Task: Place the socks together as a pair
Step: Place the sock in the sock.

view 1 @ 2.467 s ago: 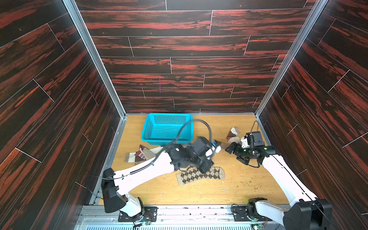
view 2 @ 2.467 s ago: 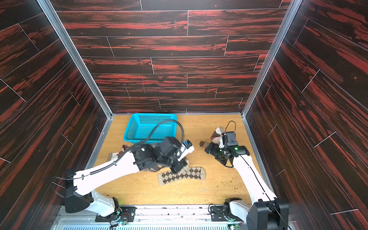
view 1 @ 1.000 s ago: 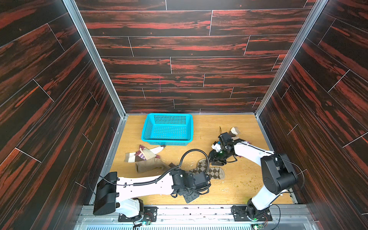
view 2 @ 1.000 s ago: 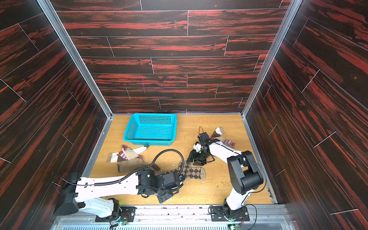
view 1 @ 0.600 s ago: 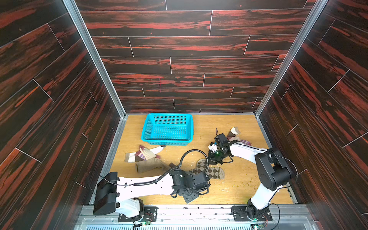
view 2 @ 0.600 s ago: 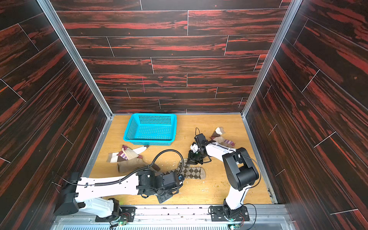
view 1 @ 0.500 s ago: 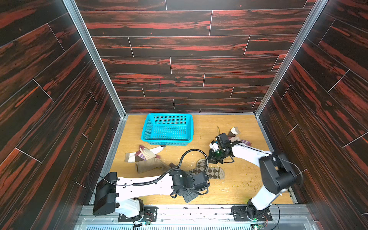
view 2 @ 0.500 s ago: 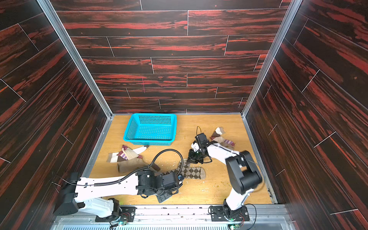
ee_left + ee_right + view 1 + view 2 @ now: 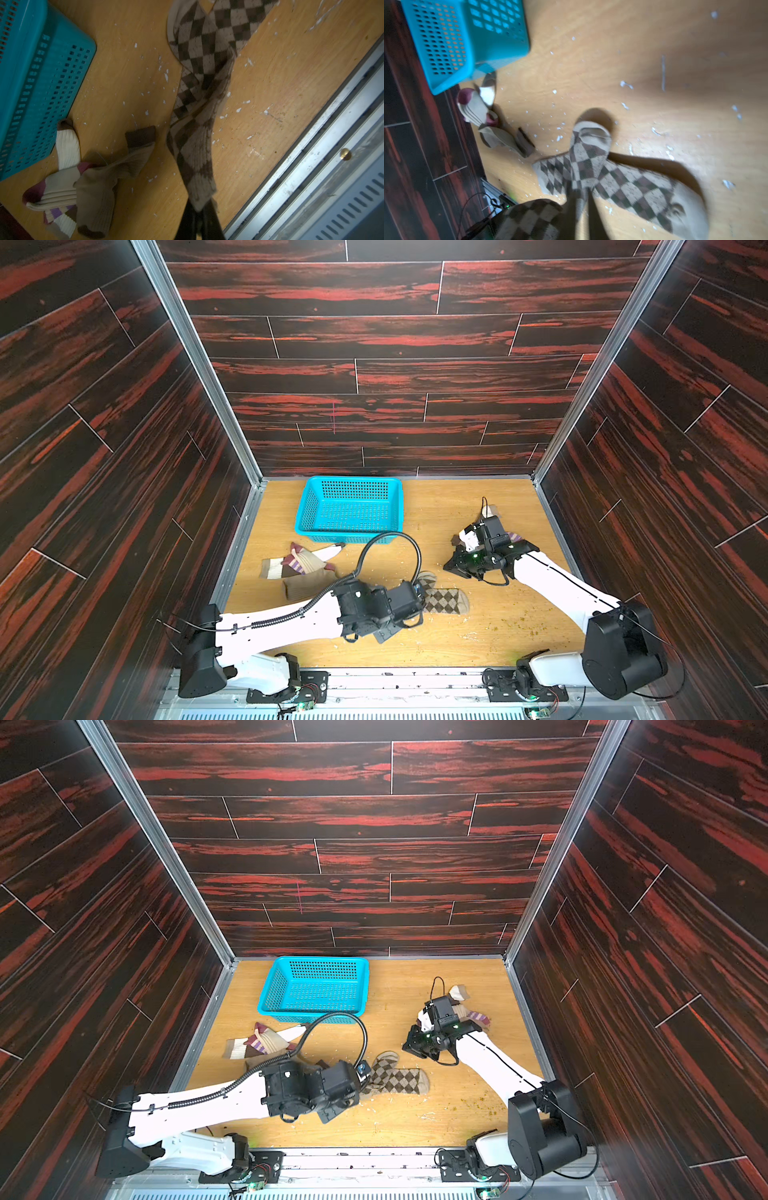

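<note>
Left claw (image 9: 199, 207): closed, pinching the narrow end of one argyle sock (image 9: 195, 145); the cloth stretches away from it over the desk (image 9: 478, 635).
Argyle pair: the second argyle sock (image 9: 449, 600) lies flat near the desk's front middle, and the two cross and touch there (in both top views the left wrist covers their near ends).
Right claw (image 9: 455, 566): hovers low over the desk, just beside the argyle toe that points toward the back. The right wrist view is blurred, so I cannot tell whether it holds cloth, but it is nearly closed.
Left pile: a white sock (image 9: 330, 551) with brown bands, a maroon-beige striped sock (image 9: 300, 563) and a plain tan sock (image 9: 305, 588) with a brown cuff, heaped and touching, just in front of the basket (image 9: 347, 531).
Right side: a purple-striped sock (image 9: 478, 1017) and a pale sock (image 9: 459, 992) lie behind the right arm, partly hidden by it.
Basket: blue and perforated, at the back of the desk, left of centre.
Desk surface: light wood, strewn with small white flecks.
</note>
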